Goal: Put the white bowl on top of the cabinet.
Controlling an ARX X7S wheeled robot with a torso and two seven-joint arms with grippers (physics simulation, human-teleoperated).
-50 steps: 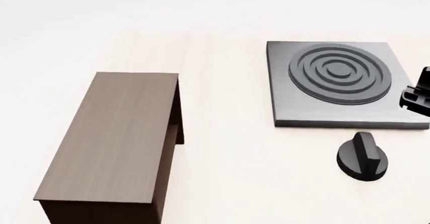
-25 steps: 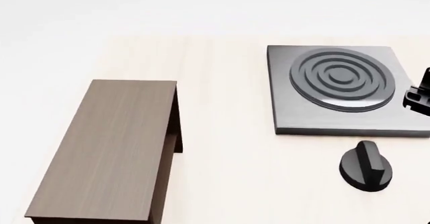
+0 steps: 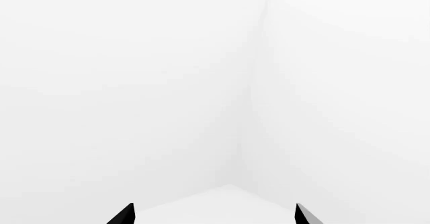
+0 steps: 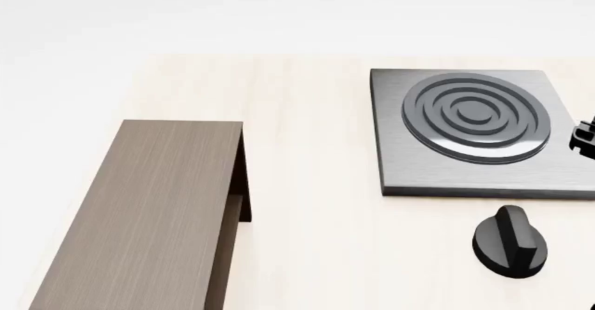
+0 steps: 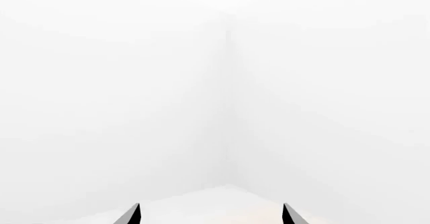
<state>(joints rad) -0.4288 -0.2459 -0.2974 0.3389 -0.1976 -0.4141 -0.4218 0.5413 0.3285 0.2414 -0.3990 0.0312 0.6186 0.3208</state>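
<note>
The cabinet (image 4: 149, 212) is standing on the pale desk (image 4: 316, 184), well apart from the grey stove plate (image 4: 474, 132); a black knob (image 4: 509, 240) is lying near that plate; the white bowl is showing in no view; the left pincer (image 3: 213, 215) and right pincer (image 5: 209, 215) are each gaping, grasping nothing.

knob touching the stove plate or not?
Apart. The head view shows a strip of bare pale table between the black knob and the near edge of the grey stove plate.

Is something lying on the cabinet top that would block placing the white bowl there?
No. The visible cabinet top shows bare wood. The white bowl itself appears in no view.
</note>
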